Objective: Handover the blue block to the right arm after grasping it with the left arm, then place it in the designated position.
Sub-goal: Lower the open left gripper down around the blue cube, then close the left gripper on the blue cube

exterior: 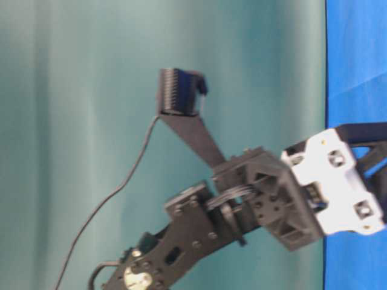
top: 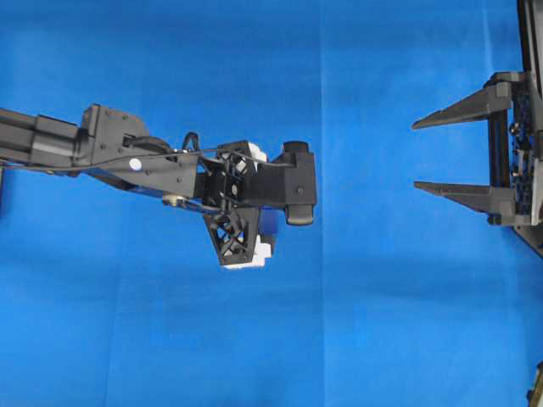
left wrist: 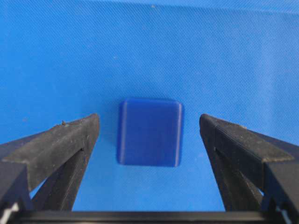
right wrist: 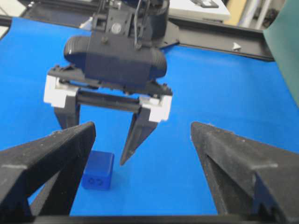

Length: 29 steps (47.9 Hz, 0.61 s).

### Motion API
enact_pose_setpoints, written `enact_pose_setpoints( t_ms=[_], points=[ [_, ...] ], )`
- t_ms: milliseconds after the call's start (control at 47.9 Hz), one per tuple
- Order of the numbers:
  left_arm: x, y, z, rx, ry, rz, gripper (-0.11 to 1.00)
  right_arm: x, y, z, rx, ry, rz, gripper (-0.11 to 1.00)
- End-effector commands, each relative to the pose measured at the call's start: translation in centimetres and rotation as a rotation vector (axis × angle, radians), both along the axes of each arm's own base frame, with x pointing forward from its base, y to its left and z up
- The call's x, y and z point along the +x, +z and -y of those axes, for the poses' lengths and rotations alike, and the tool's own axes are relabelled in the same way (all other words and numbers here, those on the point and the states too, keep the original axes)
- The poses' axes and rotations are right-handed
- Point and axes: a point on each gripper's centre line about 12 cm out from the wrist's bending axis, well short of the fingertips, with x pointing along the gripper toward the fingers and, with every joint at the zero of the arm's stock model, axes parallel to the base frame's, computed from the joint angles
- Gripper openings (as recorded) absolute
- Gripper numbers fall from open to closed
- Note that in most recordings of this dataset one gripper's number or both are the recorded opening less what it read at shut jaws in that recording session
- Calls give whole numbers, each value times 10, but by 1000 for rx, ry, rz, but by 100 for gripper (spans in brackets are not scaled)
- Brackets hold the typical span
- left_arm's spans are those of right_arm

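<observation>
We find the small dark-blue rounded-edge cube [left wrist: 149, 132] resting mid-table between the left gripper's [left wrist: 149, 133] spread jaws, untouched. We judge it light, rigid, smooth: pinch its opposite flat sides. The right gripper's [right wrist: 142, 140] jaws stand spread.

Surfaces: mostly matt, cloth and plastic.
Blue woven cloth [left wrist: 224, 56] fine-textured, matt; small dark-blue rounded plastic cube [left wrist: 149, 132] smooth, faint sheen; black pointed plastic fingers [left wrist: 56, 144] rough, grainy, matt; white plastic rail caps [right wrist: 57, 91] smooth.

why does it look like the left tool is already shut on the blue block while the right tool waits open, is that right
Not quite: the left tool is open, its fingers either side of the blue block with gaps, as the left wrist view shows. The right tool does wait open.
</observation>
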Motion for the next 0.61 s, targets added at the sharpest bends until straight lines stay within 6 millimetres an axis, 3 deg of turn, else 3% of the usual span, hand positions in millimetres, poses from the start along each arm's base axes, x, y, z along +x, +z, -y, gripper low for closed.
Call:
enact_pose_setpoints(
  t_ms=[0, 292, 584],
  points=[
    [3, 2, 3, -3, -4, 17, 91, 3, 9, 0, 0, -2, 25, 95],
    [3, -26, 2, -2, -2, -14, 91, 3, 7, 0, 0, -2, 18, 95],
    [3, -32, 2, -3, -2, -6, 91, 4, 6, 1, 1, -4, 15, 95]
  ],
)
